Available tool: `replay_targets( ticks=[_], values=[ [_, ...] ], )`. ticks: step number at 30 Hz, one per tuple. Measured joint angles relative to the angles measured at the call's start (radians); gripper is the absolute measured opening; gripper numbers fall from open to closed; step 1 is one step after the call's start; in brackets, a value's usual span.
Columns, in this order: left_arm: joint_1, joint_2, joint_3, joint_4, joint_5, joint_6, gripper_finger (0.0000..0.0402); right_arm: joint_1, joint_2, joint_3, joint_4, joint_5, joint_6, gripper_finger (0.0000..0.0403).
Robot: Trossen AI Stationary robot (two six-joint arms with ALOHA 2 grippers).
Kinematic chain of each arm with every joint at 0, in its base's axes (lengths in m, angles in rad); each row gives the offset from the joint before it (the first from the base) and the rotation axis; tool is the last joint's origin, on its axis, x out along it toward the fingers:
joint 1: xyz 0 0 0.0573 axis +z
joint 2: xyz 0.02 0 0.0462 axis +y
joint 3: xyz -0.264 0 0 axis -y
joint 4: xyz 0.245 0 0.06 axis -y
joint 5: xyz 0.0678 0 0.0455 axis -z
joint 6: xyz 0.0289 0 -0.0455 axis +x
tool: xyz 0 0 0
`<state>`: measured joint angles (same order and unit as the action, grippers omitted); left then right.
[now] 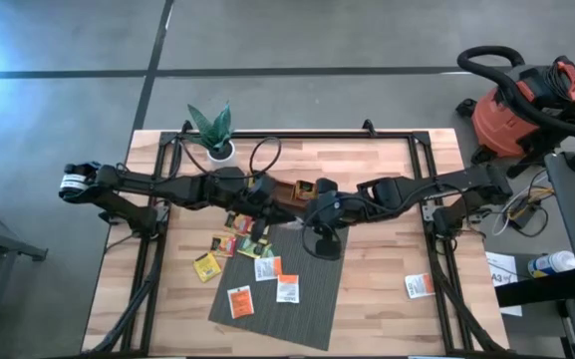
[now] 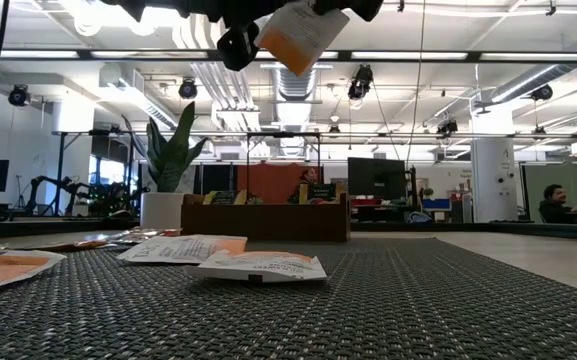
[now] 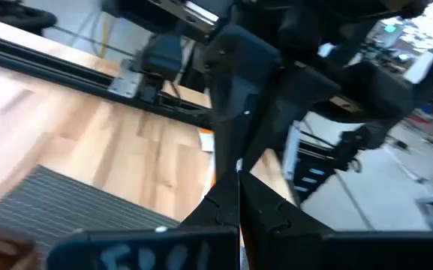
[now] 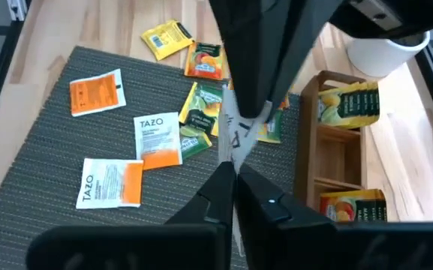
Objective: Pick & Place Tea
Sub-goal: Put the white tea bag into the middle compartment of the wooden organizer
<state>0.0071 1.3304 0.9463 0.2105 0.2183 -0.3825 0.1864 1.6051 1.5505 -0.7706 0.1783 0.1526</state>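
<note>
Looks like a mid-air handover to me. The held white-and-orange sachet hangs high above the far part of the grey mat, just near of the wooden tray. The left gripper and the right gripper meet tip to tip there, the left reaching in nearly level and the right slanting down, each from its own side. Both are clamped tight, and as far as I can tell (the packet only shows edge-on from the wrists) each is pinching that same sachet. Next move, I'd guess: one gripper lets go cleanly so the other can carry it to a tray compartment. Other tea sachets lie loose on the mat.
</note>
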Motion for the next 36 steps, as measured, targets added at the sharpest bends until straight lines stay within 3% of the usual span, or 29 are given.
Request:
replay_targets(
  ticks=[6,13,21,30,36],
  values=[
    [0.000,-0.001,0.000,-0.049,-0.107,0.016,0.0000,-0.030,0.000,0.000,-0.011,0.000,0.063,0.0009],
    [-0.040,-0.043,-0.001,-0.251,-0.232,-0.045,0.0000,-0.079,0.000,0.000,-0.010,0.003,0.076,0.0009],
    [-0.192,-0.168,-0.003,-0.458,-0.683,-0.102,0.0000,-0.179,0.035,0.000,0.013,-0.009,0.060,0.0009],
    [-0.358,-0.275,-0.009,-0.659,-0.959,-0.245,0.0000,-0.316,0.149,0.000,0.160,-0.108,-0.030,0.0008],
    [-0.364,-0.334,-0.073,-0.725,-1.109,-0.279,0.0000,-0.416,0.227,0.000,0.247,-0.261,0.016,0.0008]
  ],
)
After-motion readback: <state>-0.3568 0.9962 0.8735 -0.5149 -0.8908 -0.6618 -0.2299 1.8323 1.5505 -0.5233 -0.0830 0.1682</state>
